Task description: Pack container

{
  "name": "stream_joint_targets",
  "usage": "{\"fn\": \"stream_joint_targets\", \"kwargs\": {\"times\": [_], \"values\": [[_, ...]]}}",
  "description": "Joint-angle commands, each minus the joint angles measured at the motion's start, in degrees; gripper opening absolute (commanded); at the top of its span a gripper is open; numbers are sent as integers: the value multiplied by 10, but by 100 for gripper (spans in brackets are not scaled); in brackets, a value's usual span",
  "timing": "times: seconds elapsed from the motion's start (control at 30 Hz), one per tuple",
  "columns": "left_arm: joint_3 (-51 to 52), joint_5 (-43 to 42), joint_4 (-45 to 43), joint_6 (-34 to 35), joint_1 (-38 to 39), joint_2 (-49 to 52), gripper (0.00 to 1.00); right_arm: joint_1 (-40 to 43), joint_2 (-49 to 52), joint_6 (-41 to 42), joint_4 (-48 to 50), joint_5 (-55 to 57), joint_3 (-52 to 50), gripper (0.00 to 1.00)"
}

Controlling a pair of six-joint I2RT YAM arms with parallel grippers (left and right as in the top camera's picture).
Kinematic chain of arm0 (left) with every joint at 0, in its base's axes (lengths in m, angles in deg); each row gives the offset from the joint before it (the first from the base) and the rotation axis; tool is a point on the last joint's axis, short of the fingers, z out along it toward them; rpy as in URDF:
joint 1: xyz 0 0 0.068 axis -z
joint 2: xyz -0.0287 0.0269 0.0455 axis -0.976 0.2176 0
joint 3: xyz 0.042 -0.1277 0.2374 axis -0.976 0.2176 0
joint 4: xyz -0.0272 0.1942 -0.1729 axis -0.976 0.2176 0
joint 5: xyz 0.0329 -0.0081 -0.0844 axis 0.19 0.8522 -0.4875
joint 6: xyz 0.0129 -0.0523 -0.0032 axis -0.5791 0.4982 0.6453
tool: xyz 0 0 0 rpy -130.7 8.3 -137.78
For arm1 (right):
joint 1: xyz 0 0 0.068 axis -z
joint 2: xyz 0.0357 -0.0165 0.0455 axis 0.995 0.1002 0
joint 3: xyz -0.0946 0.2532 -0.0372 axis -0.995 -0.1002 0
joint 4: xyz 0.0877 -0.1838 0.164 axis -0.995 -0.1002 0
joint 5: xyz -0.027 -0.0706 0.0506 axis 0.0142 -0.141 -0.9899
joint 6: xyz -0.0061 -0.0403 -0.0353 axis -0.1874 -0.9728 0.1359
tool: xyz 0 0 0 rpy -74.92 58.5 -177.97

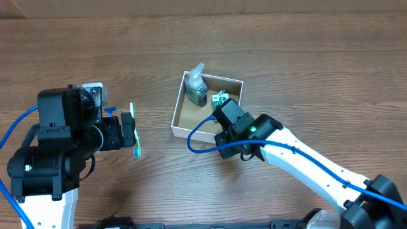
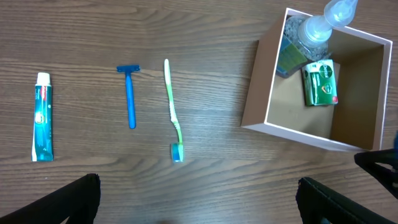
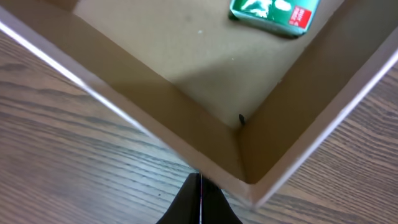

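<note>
The container (image 1: 180,108) is a small square box with white walls and a brown floor; it also shows in the left wrist view (image 2: 254,93) and the right wrist view (image 3: 155,106). Inside it stand a clear soap bottle (image 1: 196,86) (image 2: 311,28) and a green packet (image 1: 220,98) (image 2: 320,83) (image 3: 273,12). A toothpaste tube (image 2: 42,116), a blue razor (image 2: 130,93) and a green toothbrush (image 2: 174,112) (image 1: 136,150) lie on the table left of it. My left gripper (image 1: 127,132) (image 2: 199,205) is open and empty above the toothbrush. My right gripper (image 1: 226,119) (image 3: 200,199) is shut and empty, just outside the container's front right corner.
The wooden table (image 1: 305,57) carries everything. A blue cable (image 1: 200,137) loops from the right arm beside the container's front wall. The left arm's forearm and wrist fill the front left.
</note>
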Motion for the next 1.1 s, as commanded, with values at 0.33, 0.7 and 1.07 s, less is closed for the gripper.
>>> {"fn": "stream_joint_targets", "kwargs": {"times": [0.33, 0.7, 1.07], "values": [[-12, -10, -1, -7, 3, 2, 100, -2, 7, 82, 18, 171, -3, 5], [-12, -10, 0, -7, 3, 2, 100, -2, -9, 100, -9, 93, -2, 5], [-12, -10, -1, -7, 3, 2, 100, 58, -225, 181, -39, 103, 13, 100]]}}
